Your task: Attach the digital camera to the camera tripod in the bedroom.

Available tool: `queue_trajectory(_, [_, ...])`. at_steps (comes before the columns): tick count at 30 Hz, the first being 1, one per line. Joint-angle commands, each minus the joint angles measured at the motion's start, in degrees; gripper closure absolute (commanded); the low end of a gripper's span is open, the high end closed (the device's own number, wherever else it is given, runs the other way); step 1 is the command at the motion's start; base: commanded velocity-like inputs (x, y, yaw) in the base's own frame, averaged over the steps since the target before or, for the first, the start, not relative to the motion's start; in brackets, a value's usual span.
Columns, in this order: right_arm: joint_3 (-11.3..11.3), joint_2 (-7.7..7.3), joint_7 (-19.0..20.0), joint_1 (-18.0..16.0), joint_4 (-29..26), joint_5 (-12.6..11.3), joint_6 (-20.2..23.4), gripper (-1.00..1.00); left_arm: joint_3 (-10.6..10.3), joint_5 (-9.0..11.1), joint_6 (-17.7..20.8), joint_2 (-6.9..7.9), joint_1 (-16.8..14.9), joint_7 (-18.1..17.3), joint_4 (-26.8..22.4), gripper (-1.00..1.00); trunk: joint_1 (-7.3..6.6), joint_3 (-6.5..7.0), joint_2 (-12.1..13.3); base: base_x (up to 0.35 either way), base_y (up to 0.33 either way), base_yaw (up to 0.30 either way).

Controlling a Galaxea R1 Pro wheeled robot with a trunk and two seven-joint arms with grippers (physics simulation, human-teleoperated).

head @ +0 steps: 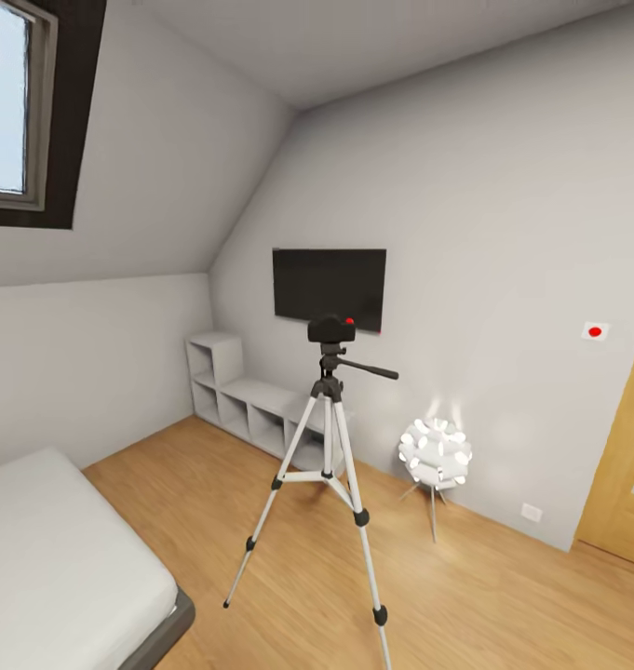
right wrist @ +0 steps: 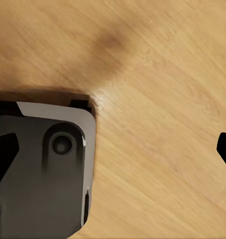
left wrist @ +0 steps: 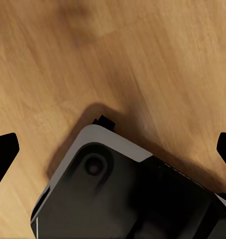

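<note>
camera on tripod, both claws spread over bare floor

digital camera [head: 331, 329] sits on top of the camera tripod [head: 328, 458] head, upright, red dot facing the viewer. tripod stands mid-room on the light wood floor [head: 484, 596], three silver legs splayed, black pan handle [head: 368, 368] sticking out toward the right. behind it a flat black wall screen [head: 329, 288] on the white wall, low white cube shelf [head: 246, 398] under it. white ball floor lamp [head: 435, 456] near the tripod's right, lit. grey-framed bed [head: 65, 577] with white mattress at lower left, skylight [head: 14, 102] upper left, wooden door [head: 628, 465] at right edge.

left wrist view: left gripper [left wrist: 113, 149] fingertips at the two side edges, wide apart, nothing between them; grey-black robot base [left wrist: 118, 194] below, wood floor around.

right wrist view: right gripper [right wrist: 115, 149] also spread, empty; the base corner [right wrist: 48, 169] and floor underneath.
</note>
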Motion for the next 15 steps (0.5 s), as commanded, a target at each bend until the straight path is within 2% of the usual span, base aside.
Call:
queue_trajectory(1, [-0.49,0.0,0.1,-0.04,0.12,0.46,-0.03,-1.0,-0.48,0.4,0.08,-0.01,0.0,0.23,-0.05,-1.0,0.02,0.07,-0.04,0.0,0.0,0.0])
queue_trajectory(15, [-0.34,0.05,0.04,-0.01,0.06,0.98,-0.05,-1.0,-0.48,0.39,0.08,0.01,0.0,0.23,-0.05,-1.0,0.02,0.89,-0.04,0.0,0.0,0.0])
